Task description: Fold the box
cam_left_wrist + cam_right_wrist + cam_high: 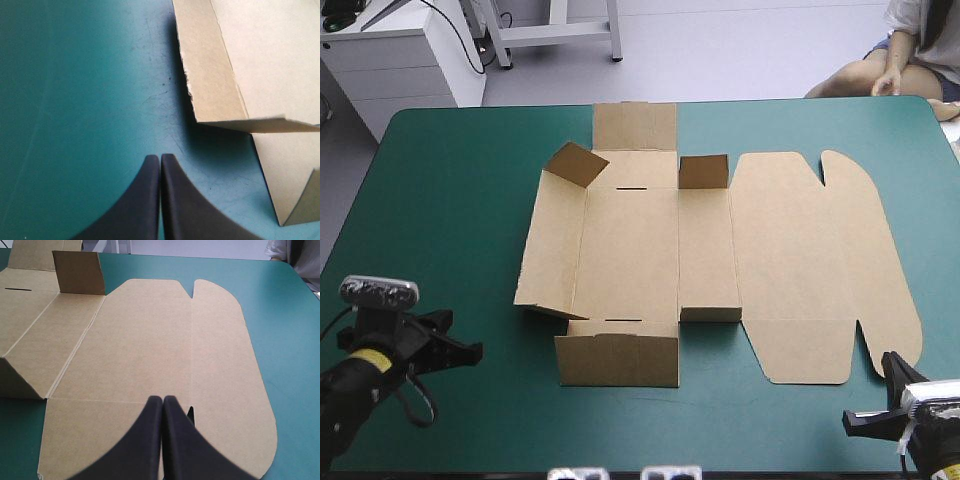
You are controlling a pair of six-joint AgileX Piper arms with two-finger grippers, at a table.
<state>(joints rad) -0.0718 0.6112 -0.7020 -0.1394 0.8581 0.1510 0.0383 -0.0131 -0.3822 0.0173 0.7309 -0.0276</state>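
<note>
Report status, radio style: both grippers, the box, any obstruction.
Left gripper shut, over teal-green cover beside the box. Right gripper shut, over its flat lid. Box mostly flat, some flaps raised. Nothing in the way.

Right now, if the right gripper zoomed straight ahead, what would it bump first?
Probably the flat lid of the box: the shut right gripper points along it. How high it hovers is unclear.

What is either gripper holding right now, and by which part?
Nothing is held. The left gripper is shut over bare teal-green cover beside the box; the right gripper is shut over its flat lid.
</note>
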